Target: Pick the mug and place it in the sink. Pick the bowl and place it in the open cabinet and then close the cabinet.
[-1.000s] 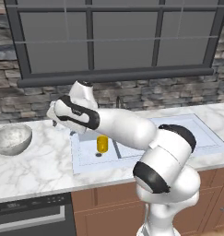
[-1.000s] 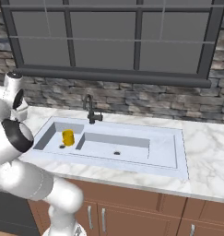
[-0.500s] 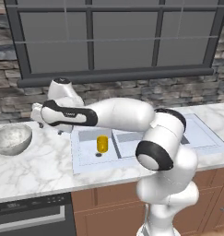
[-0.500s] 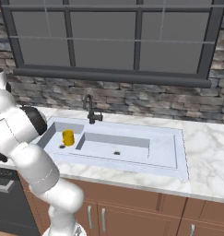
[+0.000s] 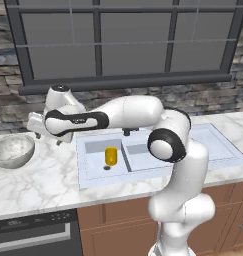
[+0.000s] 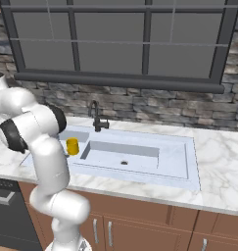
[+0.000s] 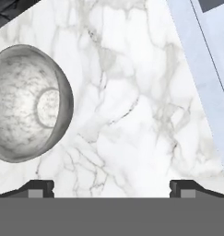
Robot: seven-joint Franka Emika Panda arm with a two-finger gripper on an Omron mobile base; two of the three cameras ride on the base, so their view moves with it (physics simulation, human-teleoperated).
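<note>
The yellow mug (image 5: 111, 156) (image 6: 72, 146) stands upright in the left basin of the white sink (image 5: 158, 172) (image 6: 189, 182). The grey-white speckled bowl (image 5: 12, 150) (image 7: 26, 103) sits upright on the marble counter, left of the sink. My gripper (image 5: 47, 139) (image 7: 111, 189) hovers over the counter between bowl and sink, just right of the bowl. It is open, with only bare marble between its fingertips (image 7: 39, 186). The cabinet is below the counter.
A dark faucet (image 6: 97, 117) rises behind the sink against the stone wall (image 5: 3, 107), under a large window (image 6: 115, 44). A dark appliance front (image 5: 33, 235) sits below the counter at the left, with wooden doors (image 6: 140, 235) under the sink.
The arm has swung left from above the sink's left basin to the counter beside the bowl. The mug has stayed in the sink and the jaws have stayed open.
</note>
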